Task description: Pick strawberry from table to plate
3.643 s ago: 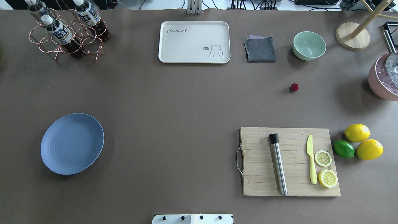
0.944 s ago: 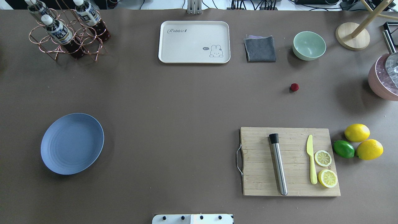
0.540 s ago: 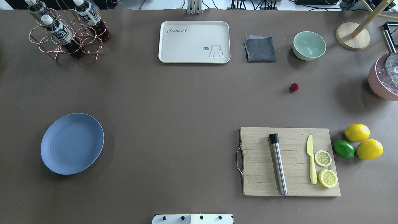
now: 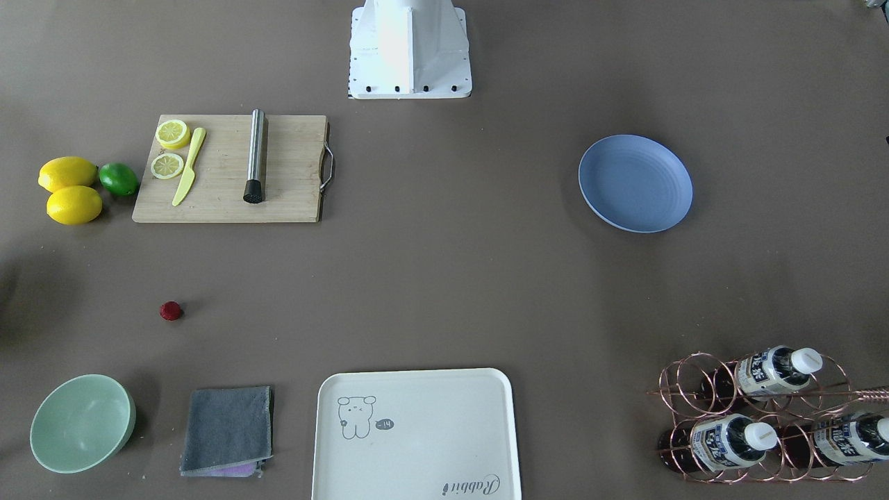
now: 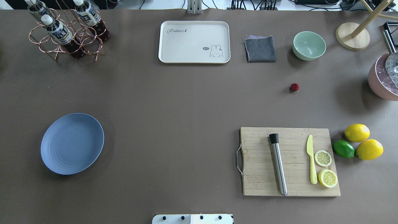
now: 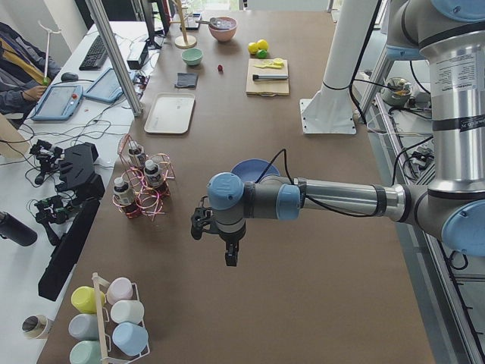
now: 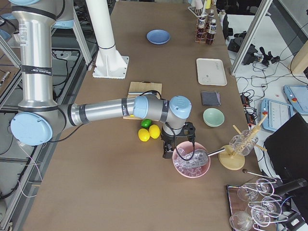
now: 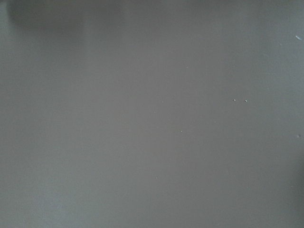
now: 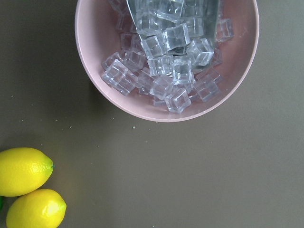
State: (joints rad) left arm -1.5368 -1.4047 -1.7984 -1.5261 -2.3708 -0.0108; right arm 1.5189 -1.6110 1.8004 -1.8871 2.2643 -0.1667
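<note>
The strawberry (image 5: 294, 87) (image 4: 170, 310), a tiny dark-red berry, lies alone on the grey-brown table (image 5: 174, 102), just in front of the mint bowl. The blue plate (image 5: 72, 143) (image 4: 635, 183) sits empty far off on the robot's left side. Neither gripper shows in the overhead or front views. In the exterior left view the left gripper (image 6: 230, 259) hangs over bare table beyond the plate's end; I cannot tell its state. In the exterior right view the right gripper (image 7: 167, 154) hangs beside the pink ice bowl (image 7: 191, 161), state unclear. The wrist views show no fingers.
A bamboo board (image 5: 258, 155) holds a steel muddler, a yellow knife and lemon slices, with two lemons (image 5: 357, 133) and a lime (image 5: 344, 149) to its right. A mint bowl (image 5: 309, 45), grey cloth (image 5: 260, 49), cream tray (image 5: 192, 40) and bottle rack (image 5: 67, 31) line the far edge.
</note>
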